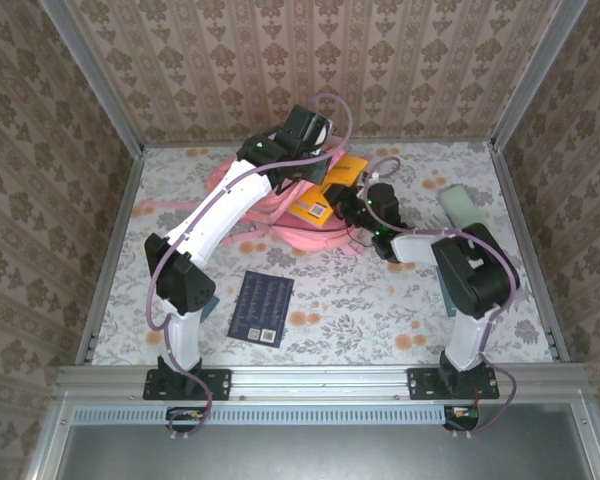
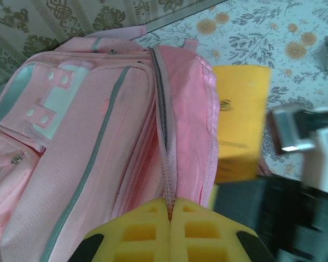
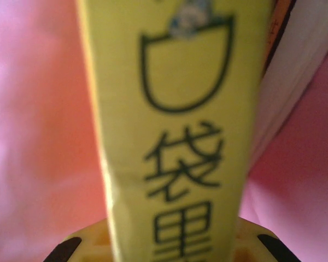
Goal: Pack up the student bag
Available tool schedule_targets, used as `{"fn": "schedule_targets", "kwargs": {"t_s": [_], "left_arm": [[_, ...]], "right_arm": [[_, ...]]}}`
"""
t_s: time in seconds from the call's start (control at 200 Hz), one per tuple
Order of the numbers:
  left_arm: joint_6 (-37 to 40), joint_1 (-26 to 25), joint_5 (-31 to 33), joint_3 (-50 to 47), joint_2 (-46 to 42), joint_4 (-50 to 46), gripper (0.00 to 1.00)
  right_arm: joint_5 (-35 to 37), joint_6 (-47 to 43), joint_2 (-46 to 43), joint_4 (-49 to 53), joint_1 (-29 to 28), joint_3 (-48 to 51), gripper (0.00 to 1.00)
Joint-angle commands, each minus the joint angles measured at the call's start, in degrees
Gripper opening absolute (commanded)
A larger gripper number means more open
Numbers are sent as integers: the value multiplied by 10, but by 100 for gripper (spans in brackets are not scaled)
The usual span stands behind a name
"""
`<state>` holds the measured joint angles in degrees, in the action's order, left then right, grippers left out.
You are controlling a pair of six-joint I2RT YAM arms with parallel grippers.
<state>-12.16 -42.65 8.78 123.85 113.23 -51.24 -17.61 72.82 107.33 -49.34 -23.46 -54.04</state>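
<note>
Left gripper (image 2: 170, 213) pinched fully together on the zip edge of the bag (image 2: 98, 147), at the lip of the main opening; the cloth runs straight ahead of the fingertips.

Bag: pink, soft cloth, slumped, no frame showing. Judged light but floppy; likely to fold and drag rather than lift as one piece. Cloth looks neither slippery nor fragile. Best holds, in my judgement: the corded zip edge, as now, or a strap. Flat panels would only bunch up.

Front pockets with white patches lie left of this gripper. The opening slit runs away from it along the zip.

Right gripper (image 3: 169, 248) clamped on the spine of a yellow book (image 2: 238, 125), pink cloth on both sides, so the book sits at the bag's mouth, just right of the left gripper's hold. How far in: cannot tell.

Blue book (image 1: 261, 308) lies flat on the table (image 1: 380, 320), well apart, back toward the arm bases.
</note>
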Motion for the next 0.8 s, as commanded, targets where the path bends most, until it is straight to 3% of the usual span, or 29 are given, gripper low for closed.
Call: {"fn": "schedule_targets", "kwargs": {"t_s": [0.0,0.15,0.4,0.475,0.635,0.795], "left_arm": [[-22,-1,-16,30,-34,22,0],[-30,-3,-24,27,-35,17,0],[-36,-7,-32,17,-41,19,0],[-37,-8,-32,10,-43,20,0],[-39,-7,-29,-6,-45,22,0],[-44,1,-33,-28,-46,31,0]], "right_arm": [[45,35,45,-95,-10,-75,0],[108,36,91,-83,-24,-122,0],[167,39,179,58,-26,-245,0],[159,34,198,123,-26,-284,21],[146,29,184,146,-25,-272,51],[139,3,122,178,-24,-214,56]]}}
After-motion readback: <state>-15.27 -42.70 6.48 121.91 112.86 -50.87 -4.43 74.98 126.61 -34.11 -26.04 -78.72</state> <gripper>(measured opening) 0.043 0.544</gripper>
